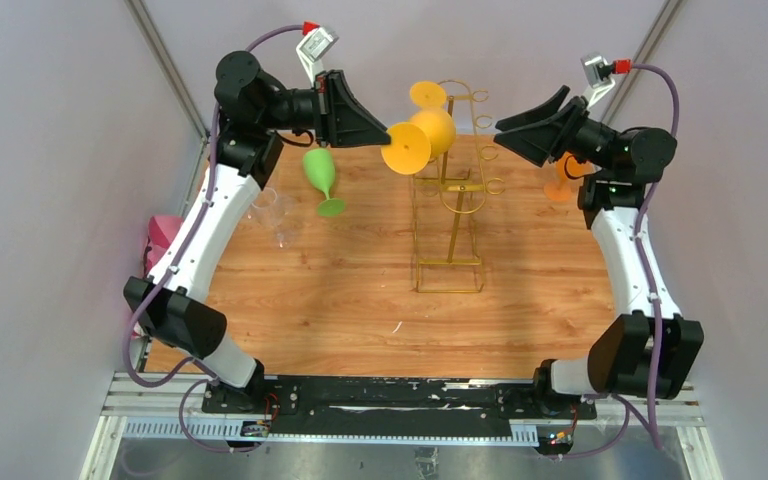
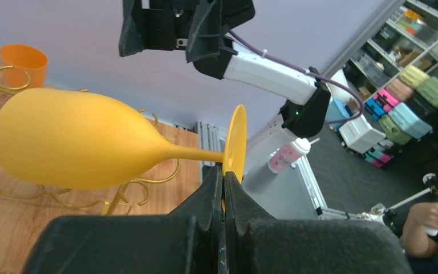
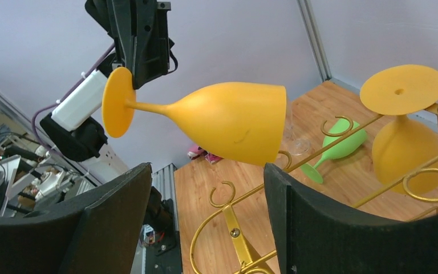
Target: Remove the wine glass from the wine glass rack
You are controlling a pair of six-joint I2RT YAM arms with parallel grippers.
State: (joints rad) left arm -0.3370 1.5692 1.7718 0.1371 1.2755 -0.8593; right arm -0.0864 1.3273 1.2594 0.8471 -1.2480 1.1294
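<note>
My left gripper (image 1: 391,133) is shut on the edge of the round foot (image 2: 236,138) of a yellow-orange wine glass (image 1: 432,130). The glass lies sideways in the air, just above the curled hooks of the gold wine glass rack (image 1: 449,205), bowl pointing at the back wall. From the right wrist, the same glass (image 3: 231,119) hangs in front of my open right gripper (image 3: 208,177), which has nothing between its fingers. In the top view the right gripper (image 1: 500,135) stands a little right of the rack top. A second yellow glass (image 3: 402,151) hangs upside down on the rack (image 3: 236,234).
A green glass (image 1: 322,176) lies on the wooden table left of the rack, and a clear glass (image 1: 272,214) sits nearer the left arm. An orange glass (image 1: 560,182) stands behind the right arm. A pink object (image 1: 163,232) is at the table's left edge.
</note>
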